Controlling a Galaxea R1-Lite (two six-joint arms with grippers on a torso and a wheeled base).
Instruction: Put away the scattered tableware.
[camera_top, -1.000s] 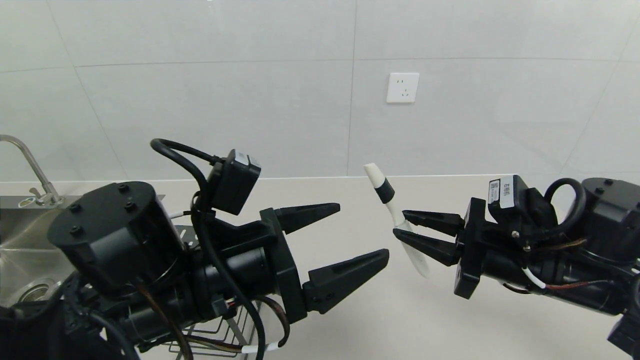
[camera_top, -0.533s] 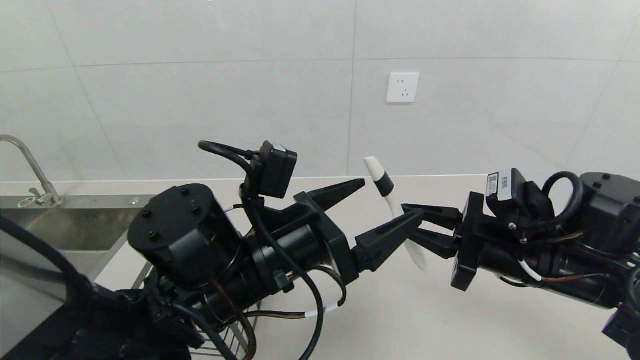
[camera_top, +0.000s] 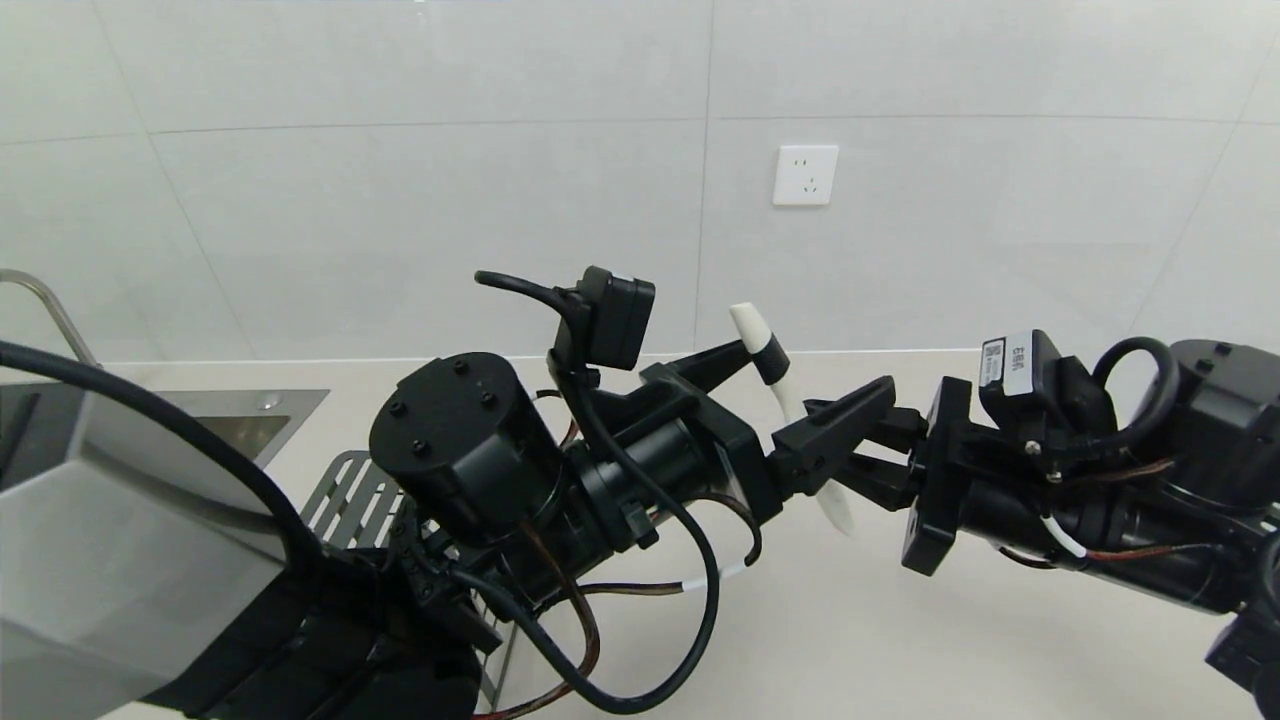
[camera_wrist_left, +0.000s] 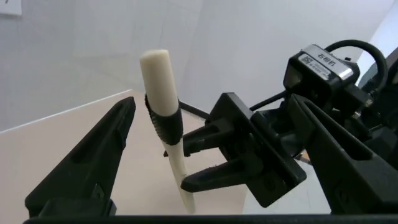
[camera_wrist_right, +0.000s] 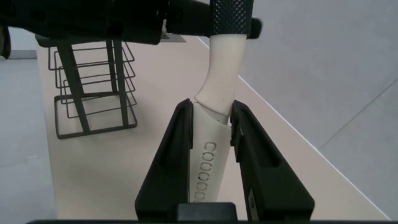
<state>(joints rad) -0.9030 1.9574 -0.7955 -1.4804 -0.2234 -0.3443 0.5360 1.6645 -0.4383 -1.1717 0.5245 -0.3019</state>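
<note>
Fingers of the right end effector (camera_wrist_right: 210, 109) clamp the perforated blade of the white utensil (camera_wrist_right: 222, 62); we see it held tilted in the air above the counter (camera_top: 900, 640), handle uppermost. Our left end effector (camera_top: 815, 368) is spread wide, one finger on each side of the black-banded handle; we cannot tell whether they touch it. A wire rack (camera_wrist_right: 73, 81) stands on the counter under the left arm
</note>
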